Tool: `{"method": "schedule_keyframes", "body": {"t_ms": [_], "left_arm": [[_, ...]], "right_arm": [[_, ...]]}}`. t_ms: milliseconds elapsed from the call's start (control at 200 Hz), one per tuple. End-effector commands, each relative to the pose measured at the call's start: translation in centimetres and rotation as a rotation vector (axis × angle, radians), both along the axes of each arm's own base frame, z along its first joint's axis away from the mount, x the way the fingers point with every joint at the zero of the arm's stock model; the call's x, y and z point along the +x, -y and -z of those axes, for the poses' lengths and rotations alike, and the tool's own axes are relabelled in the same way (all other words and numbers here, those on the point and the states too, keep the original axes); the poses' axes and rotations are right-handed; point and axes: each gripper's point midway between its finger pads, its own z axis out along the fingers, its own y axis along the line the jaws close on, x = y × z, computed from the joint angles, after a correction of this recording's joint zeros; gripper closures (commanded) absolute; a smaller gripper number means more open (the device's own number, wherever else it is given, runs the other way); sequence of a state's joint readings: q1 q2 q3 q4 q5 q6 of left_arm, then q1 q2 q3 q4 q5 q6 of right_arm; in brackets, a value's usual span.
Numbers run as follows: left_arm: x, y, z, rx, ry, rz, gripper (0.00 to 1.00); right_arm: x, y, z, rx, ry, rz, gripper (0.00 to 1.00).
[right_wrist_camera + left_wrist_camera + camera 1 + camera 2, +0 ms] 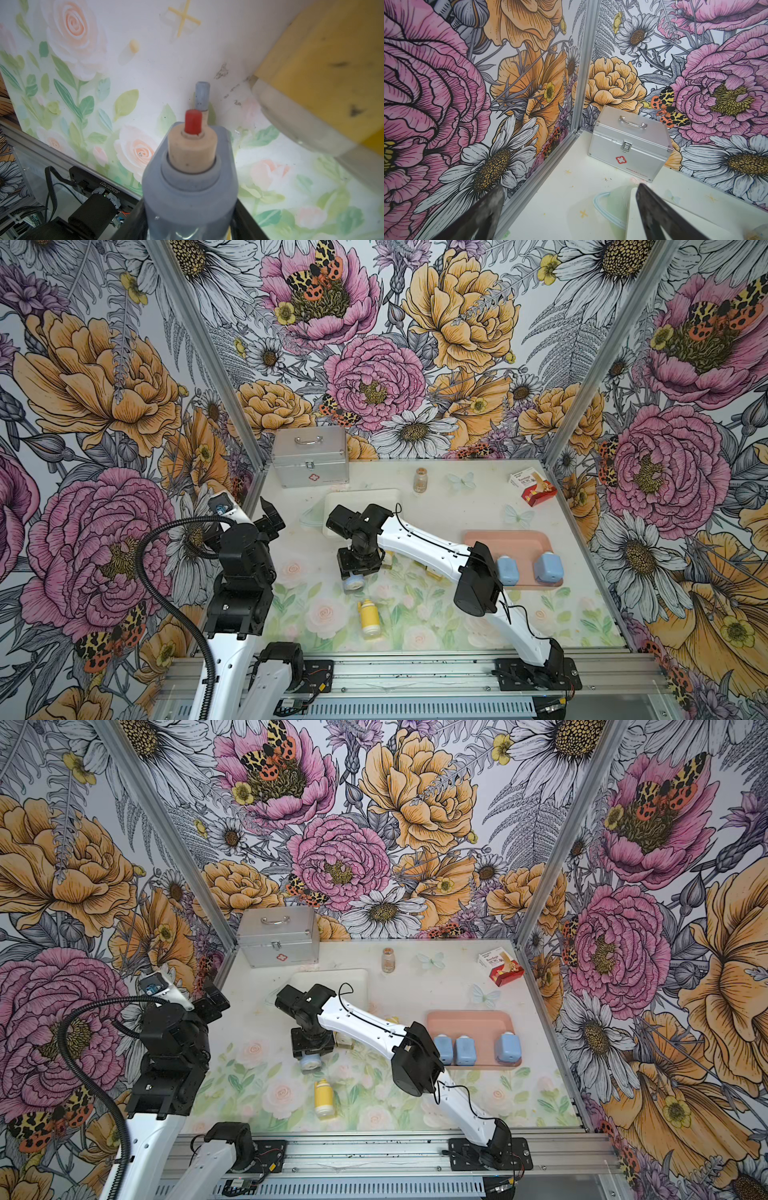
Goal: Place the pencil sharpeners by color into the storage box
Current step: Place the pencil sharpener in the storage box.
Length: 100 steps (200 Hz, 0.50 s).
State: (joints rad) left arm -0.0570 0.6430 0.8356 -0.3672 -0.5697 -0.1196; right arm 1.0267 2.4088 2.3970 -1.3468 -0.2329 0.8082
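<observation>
Pinching a light blue bottle-shaped plastic pencil sharpener [190, 187], the right hand [356, 572] pointed down at the floral worktop [415, 614] near the frame's centre in both top views. The left hand [271, 517] stood spread wide and empty at the left. Three more light blue sharpeners [465, 1050] sat on the pink tray [469, 1021] at right; a yellow bottle-shaped sharpener [369, 616] lay below centre.

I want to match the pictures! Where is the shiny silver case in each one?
Top view: silver case in the table's far left corner.
Top view: case, same corner.
Left wrist: case in the wall corner.
Right wrist: not in it.
Landmark: metal corner post beside it.
</observation>
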Motion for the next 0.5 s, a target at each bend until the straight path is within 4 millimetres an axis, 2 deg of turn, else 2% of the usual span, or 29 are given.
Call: {"method": "schedule_keyframes", "body": {"t_ms": [0, 240, 495], "left_arm": [[0.1, -0.1, 0.6, 0.023, -0.02, -0.012, 0.01], [0.2, -0.1, 0.7, 0.025, -0.024, -0.011, 0.01], [0.2, 0.0, 0.6, 0.025, -0.021, -0.007, 0.01]], "right_arm": [[0.2, 0.8, -3.7, 0.049, 0.051, -0.028, 0.64], [-0.2, 1.6, -4.9, 0.048, 0.055, -0.059, 0.64], [-0.8, 4.5, -9.0, 0.043, 0.109, -0.086, 0.64]]}}
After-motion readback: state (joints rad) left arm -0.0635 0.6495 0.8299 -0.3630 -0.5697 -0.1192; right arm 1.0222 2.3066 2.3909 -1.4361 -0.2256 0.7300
